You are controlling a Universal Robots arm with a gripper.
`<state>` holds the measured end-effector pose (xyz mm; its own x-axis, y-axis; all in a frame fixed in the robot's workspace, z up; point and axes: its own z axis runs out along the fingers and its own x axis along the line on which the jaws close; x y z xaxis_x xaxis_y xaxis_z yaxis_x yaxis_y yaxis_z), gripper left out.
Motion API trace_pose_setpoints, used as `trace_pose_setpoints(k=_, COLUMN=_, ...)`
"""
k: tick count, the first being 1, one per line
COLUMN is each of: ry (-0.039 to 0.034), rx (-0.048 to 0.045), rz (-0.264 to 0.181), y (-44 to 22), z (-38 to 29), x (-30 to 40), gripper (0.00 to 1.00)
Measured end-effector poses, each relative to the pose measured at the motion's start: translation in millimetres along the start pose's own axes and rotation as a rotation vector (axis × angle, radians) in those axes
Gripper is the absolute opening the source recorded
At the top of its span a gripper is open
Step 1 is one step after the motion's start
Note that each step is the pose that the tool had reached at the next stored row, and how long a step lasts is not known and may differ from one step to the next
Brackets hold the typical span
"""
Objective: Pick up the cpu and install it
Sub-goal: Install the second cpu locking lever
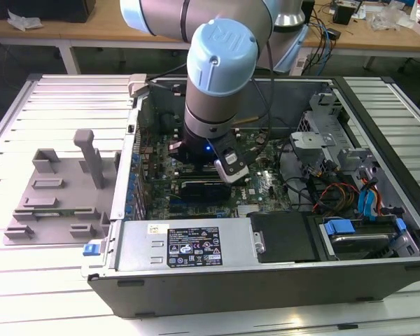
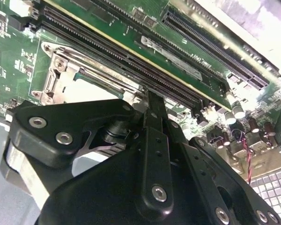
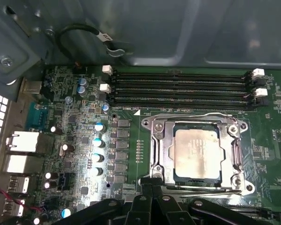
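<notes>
In the first wrist view the cpu [image 3: 198,152], a flat square chip with a pale silvery top, lies in the metal socket frame [image 3: 155,140] on the green motherboard [image 3: 84,140]. My gripper [image 3: 152,182] is shut with nothing between its black fingertips. The tips are at the near edge of the socket frame, just beside the cpu. The second wrist view shows the gripper [image 2: 152,101] low over the board next to the socket frame [image 2: 61,70]. In the exterior view the arm's wrist [image 1: 220,77] reaches down into the open computer case [image 1: 196,280].
Black memory slots [image 3: 178,89] run beside the socket. Capacitors [image 3: 98,140] and rear ports [image 3: 18,140] sit on the board. A grey fixture plate with blocks [image 1: 56,196] lies on the exterior view's left of the case. Drive bays and cables [image 1: 350,189] fill the case's right.
</notes>
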<state>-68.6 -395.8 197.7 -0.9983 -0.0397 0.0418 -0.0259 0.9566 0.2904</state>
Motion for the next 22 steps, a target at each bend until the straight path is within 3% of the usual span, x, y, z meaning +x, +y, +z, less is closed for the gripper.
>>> trace_pose_setpoints(k=2, ry=-0.0001, rx=-0.0105, rz=0.0, y=-0.1, z=0.9, x=3.3, gripper=0.11)
trace_pose_setpoints(k=8, ry=-0.0051, rx=-0.012, rz=0.016, y=0.0, z=2.7, x=3.9, gripper=0.11)
trace_pose_setpoints(k=10, ry=-0.0219, rx=-0.0142, rz=0.07, y=0.1, z=3.5, x=3.8, gripper=0.11)
trace_pose_setpoints(k=12, ry=-0.0224, rx=-0.0113, rz=0.071, y=2.2, z=1.5, x=3.8, gripper=0.11)
trace_pose_setpoints(k=13, ry=-0.0222, rx=-0.0078, rz=0.071, y=3.2, z=-2.3, x=4.0, gripper=0.11)
trace_pose_setpoints(k=14, ry=-0.0226, rx=0.0028, rz=0.073, y=5.5, z=-9.9, x=4.4, gripper=0.11)
trace_pose_setpoints(k=15, ry=-0.0231, rx=0.021, rz=0.074, y=7.9, z=-15.5, x=4.4, gripper=0.11)
trace_pose_setpoints(k=16, ry=-0.0235, rx=0.0505, rz=0.076, y=10.7, z=-19.4, x=4.4, gripper=0.11)
trace_pose_setpoints(k=17, ry=-0.0237, rx=0.068, rz=0.077, y=12.8, z=-19.9, x=4.3, gripper=0.11)
trace_pose_setpoints(k=18, ry=-0.0238, rx=0.0766, rz=0.077, y=16.2, z=-18.9, x=4.1, gripper=0.11)
trace_pose_setpoints(k=19, ry=-0.0242, rx=0.0777, rz=0.079, y=21.3, z=-17.3, x=2.4, gripper=0.11)
trace_pose_setpoints(k=21, ry=-0.0241, rx=0.0777, rz=0.079, y=24.4, z=-16.0, x=-7.4, gripper=0.11)
trace_pose_setpoints(k=22, ry=-0.0242, rx=0.0777, rz=0.079, y=25.2, z=-15.7, x=-8.8, gripper=0.11)
